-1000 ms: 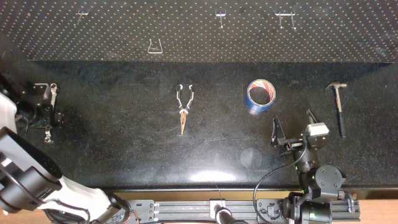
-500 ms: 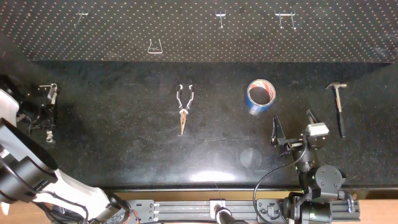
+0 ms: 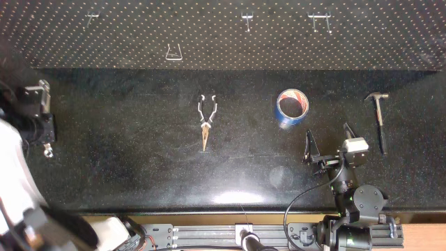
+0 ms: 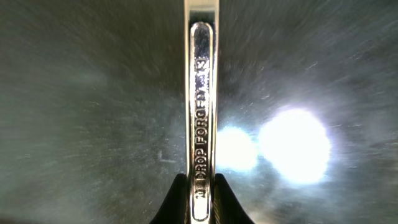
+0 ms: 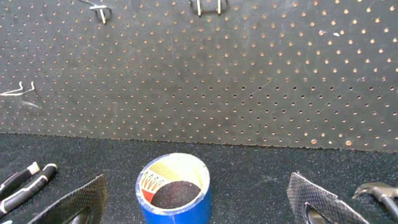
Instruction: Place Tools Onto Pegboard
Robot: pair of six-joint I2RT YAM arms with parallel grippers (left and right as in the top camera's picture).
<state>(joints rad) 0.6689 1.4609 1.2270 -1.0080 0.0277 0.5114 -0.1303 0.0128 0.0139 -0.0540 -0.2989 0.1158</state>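
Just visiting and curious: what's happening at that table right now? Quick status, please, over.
Left gripper shut on wrench, far left. Right gripper open near tape roll. Pliers, hammer lie on table. Pegboard hooks bare.

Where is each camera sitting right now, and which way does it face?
Top view: fixed overhead, looking down on worktop and pegboard; both arms show, left gripper, right gripper.
Left wrist view: facing the worktop, looking along the wrench clamped in its own fingers.
Right wrist view: low, facing the pegboard; own open fingers.
Shared by top and right wrist: tape roll, pliers, hammer.
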